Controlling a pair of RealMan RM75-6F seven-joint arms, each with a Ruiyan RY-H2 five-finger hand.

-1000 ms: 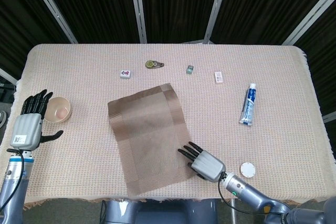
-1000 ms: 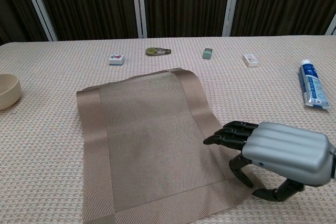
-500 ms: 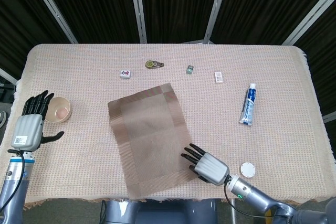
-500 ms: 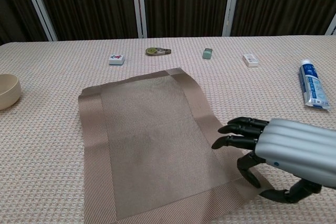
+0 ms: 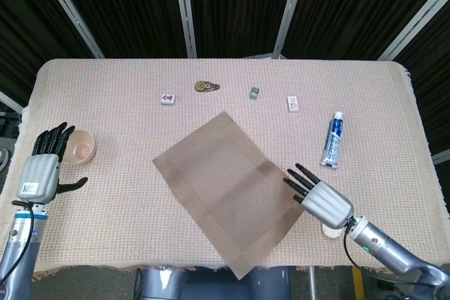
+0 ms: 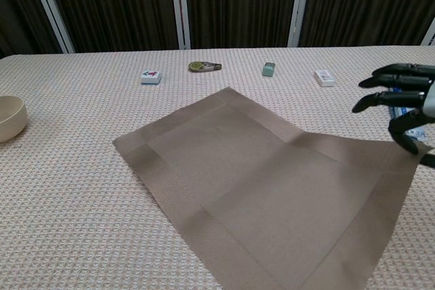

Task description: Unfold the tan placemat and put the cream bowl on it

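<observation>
The tan placemat (image 5: 228, 187) lies unfolded and turned at an angle in the middle of the table; its near corner hangs past the front edge. My right hand (image 5: 320, 198) holds its right corner, which is raised off the cloth in the chest view (image 6: 272, 181), below that hand (image 6: 401, 103). The cream bowl (image 5: 79, 147) stands upright at the far left, apart from the mat, and shows at the left edge of the chest view (image 6: 10, 117). My left hand (image 5: 43, 166) is beside the bowl with fingers spread, holding nothing.
A toothpaste tube (image 5: 332, 140) lies right of the mat. A white round lid (image 5: 330, 230) peeks out behind my right hand. Along the back are a mahjong tile (image 5: 168, 98), a correction tape, a small green block (image 5: 254, 93) and a white eraser (image 5: 293, 104).
My right hand has swung right and up with the mat's corner, turning the placemat counter-clockwise and pulling it rightward. The left hand and bowl have barely moved.
</observation>
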